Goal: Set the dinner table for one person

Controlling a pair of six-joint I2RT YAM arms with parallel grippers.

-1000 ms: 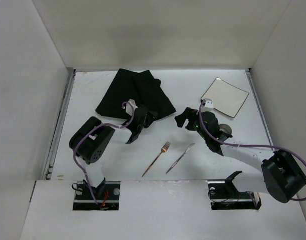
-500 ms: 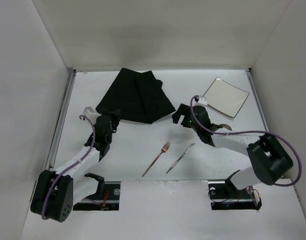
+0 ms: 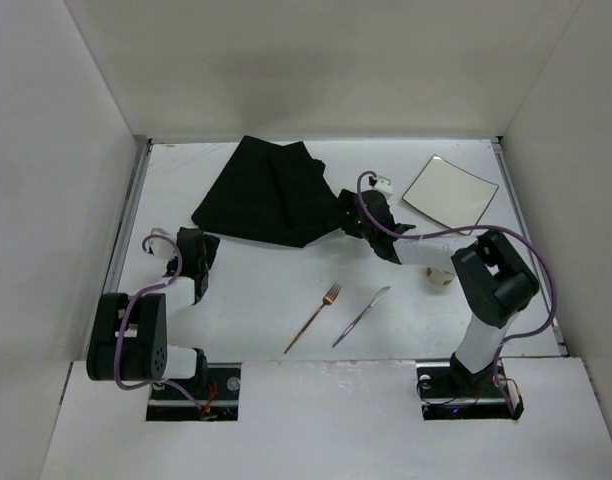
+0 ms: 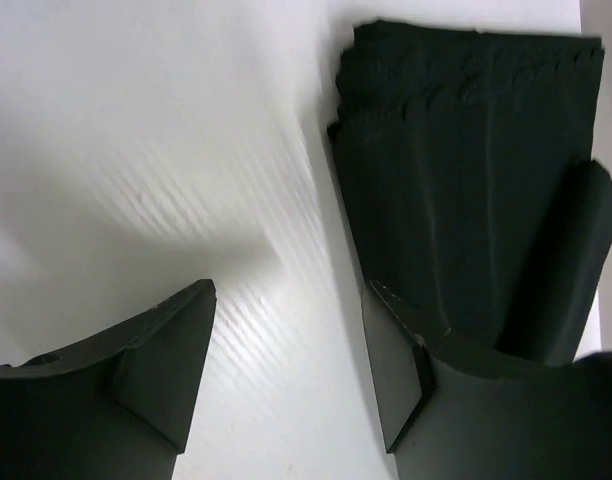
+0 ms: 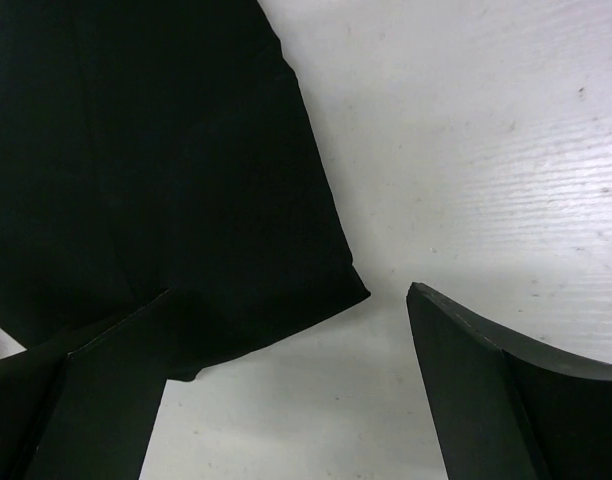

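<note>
White table [image 3: 246, 285] spans the enclosure floor, under everything. Black cloth mat [image 3: 271, 190] far centre-left; square plate [image 3: 451, 193] far right. Left gripper [image 3: 194, 245], jaws apart, beside mat's left corner. Right gripper [image 3: 346, 222], jaws apart, straddles mat's right corner. Fork [image 3: 314, 318], knife [image 3: 362, 316] near centre.

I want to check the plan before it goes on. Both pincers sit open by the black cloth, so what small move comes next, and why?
Probably lower the right pincer and shut it on the black cloth's corner. The right wrist view shows that corner lying between its open jaws on the dinner table, while the left pincer's gap is over bare table beside the cloth's edge.
</note>
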